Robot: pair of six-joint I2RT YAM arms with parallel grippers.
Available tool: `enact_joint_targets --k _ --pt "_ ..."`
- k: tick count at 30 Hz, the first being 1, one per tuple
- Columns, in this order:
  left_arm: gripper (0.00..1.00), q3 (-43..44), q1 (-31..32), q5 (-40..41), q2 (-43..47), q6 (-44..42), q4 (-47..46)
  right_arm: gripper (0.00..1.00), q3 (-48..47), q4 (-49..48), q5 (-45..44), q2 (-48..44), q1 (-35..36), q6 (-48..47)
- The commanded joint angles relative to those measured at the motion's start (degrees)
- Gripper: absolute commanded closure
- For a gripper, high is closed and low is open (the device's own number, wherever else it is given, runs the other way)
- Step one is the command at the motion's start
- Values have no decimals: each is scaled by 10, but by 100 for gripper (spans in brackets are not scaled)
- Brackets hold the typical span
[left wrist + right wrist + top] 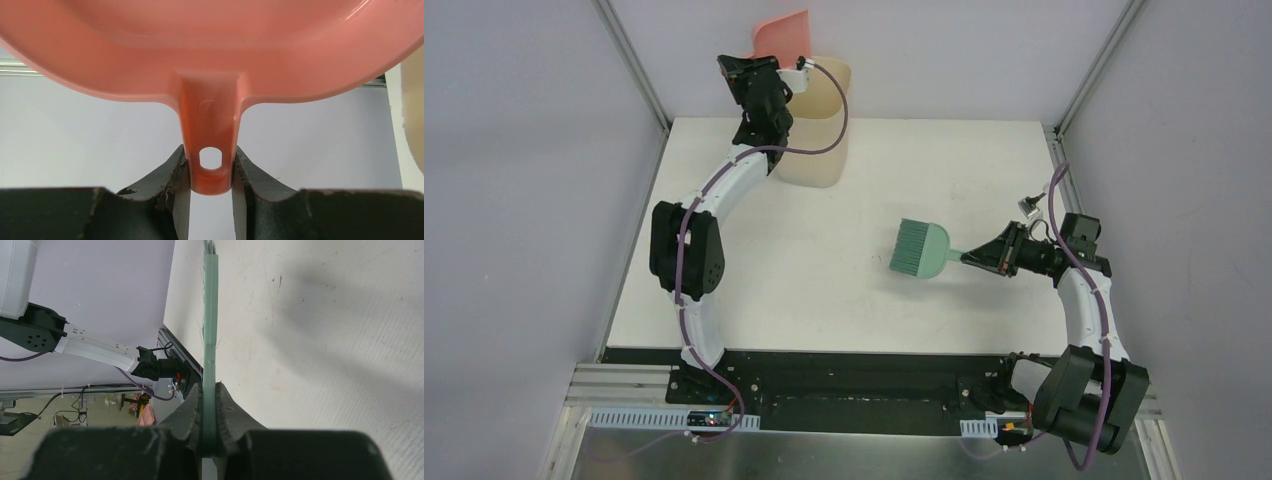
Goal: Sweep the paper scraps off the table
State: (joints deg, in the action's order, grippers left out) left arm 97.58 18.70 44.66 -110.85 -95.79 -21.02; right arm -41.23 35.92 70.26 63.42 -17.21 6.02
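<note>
No paper scraps show in any view. My left gripper is shut on the handle of the pink dustpan and holds it tilted over the tall cream bin at the back of the white table. In the left wrist view the black fingers clamp the pink handle and the pan fills the top. My right gripper is shut on the handle of the teal hand brush, held over the table's right middle. In the right wrist view the brush runs edge-on from the gripper.
Grey walls and metal rails frame the table. The black base plate with both arm bases lies at the near edge. The left arm arches over the table's left side.
</note>
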Motion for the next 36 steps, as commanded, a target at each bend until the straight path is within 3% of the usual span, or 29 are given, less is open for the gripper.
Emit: enact_joint_targets --k 1,5,11,17,19,21,23,29,36 --pt "100 1 3 3 44 21 -24 100 -17 -10 7 -21 -8 -16" --pt "100 47 8 28 65 85 15 100 -16 -10 5 -26 -11 -17" --pt "100 149 53 54 99 313 309 100 -17 -9 3 -30 -14 -20" --pt "100 151 155 119 130 509 527 100 -21 1 -2 -44 -15 -31" --pt "100 154 179 112 138 617 618 100 -20 0 -6 -51 -15 -31" --pt "99 182 185 58 146 750 764 100 -18 -1 -8 -54 -15 -31" --pt "100 177 185 -11 170 835 831 100 -20 -1 -9 -53 -15 -32" --pt "100 25 185 -246 286 943 819 100 -20 0 -14 -44 -16 -34" --pt "100 -121 187 -384 365 1004 843 100 -48 42 -12 -43 -18 -34"
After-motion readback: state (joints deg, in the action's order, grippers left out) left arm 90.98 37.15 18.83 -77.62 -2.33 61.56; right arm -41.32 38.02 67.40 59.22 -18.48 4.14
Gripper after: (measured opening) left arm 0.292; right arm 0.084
